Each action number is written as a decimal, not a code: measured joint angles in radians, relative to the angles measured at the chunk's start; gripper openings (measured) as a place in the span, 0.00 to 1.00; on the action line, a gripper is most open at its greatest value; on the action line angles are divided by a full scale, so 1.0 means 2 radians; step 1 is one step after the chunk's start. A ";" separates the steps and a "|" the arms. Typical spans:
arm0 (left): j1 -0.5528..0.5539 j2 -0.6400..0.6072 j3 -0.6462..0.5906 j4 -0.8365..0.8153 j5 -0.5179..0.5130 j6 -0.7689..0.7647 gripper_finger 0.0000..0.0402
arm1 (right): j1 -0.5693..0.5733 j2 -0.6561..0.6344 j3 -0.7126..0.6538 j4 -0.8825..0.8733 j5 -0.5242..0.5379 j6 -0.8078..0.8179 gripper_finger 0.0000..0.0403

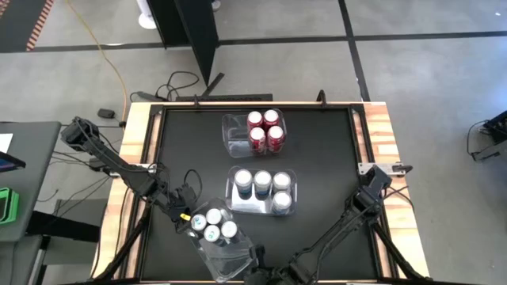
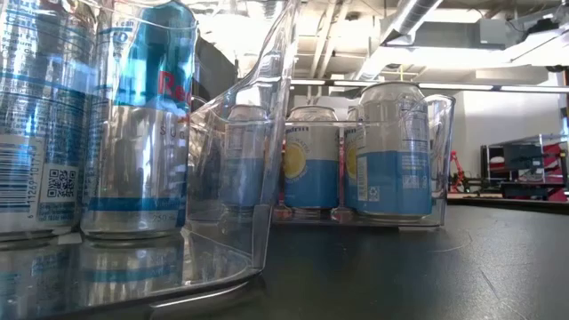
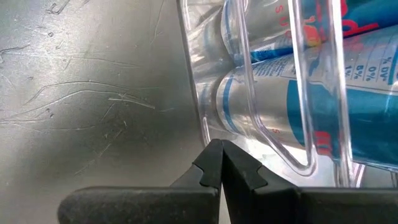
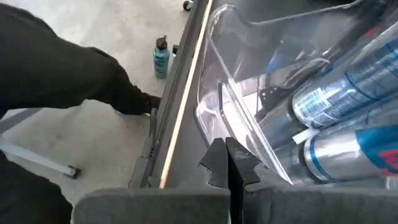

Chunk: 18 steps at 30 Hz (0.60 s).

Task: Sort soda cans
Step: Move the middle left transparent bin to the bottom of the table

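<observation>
QR code: on the silver-blue can [image 2: 40,124], left of the clear bin [image 2: 236,191]
Percent figures: on the can [image 3: 367,93] inside the bin, brand unreadable

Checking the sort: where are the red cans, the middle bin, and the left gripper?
red cans [image 1: 265,131]: high view, silver tops of the group of four.
middle bin [image 1: 240,207]: high view, bare floor beside its cans.
left gripper [image 3: 221,163]: left wrist view, where its shut fingers meet.

Left arm: enters from 9 o'clock of the table, reaching toward 6 o'clock.
Left gripper [image 3: 221,163]: fingertips pressed together, closed on nothing.
Right arm: enters from 3 o'clock, stretched toward 6 o'clock.
Right gripper [image 4: 228,163]: fingertips meeting, closed on nothing, low at the table's 6 o'clock edge.
</observation>
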 joint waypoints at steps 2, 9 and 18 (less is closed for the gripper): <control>0.000 0.000 0.000 0.001 -0.001 0.000 0.00 | 0.001 0.008 0.001 0.017 0.012 0.003 0.01; 0.000 0.000 0.000 0.010 -0.002 0.000 0.00 | -0.002 0.029 0.000 0.013 0.034 0.020 0.01; 0.000 0.000 0.000 0.011 -0.002 0.004 0.00 | -0.001 0.029 0.000 -0.017 0.073 0.035 0.00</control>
